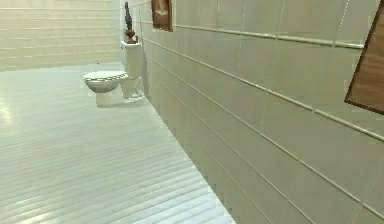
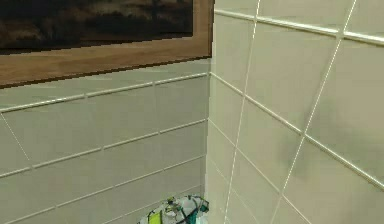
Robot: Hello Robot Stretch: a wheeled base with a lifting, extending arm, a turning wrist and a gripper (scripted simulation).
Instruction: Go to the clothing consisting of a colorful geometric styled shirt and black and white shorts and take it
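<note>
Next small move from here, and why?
Probably nudge the base forward a touch: a small green-and-white bundle lies at the arm side view's bottom edge, just left of the middle, at the foot of the tiled wall. It may be the clothing, though it's too small to tell.

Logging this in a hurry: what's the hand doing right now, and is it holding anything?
Hand: cannot be told from these pictures, neither its state nor whether it holds anything.

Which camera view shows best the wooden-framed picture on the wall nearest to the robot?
The arm side view: the wooden-framed picture spreads wide there, with dark canvas and lower frame clear. The forward view gives a corner of probably the same picture at its right edge.
</note>
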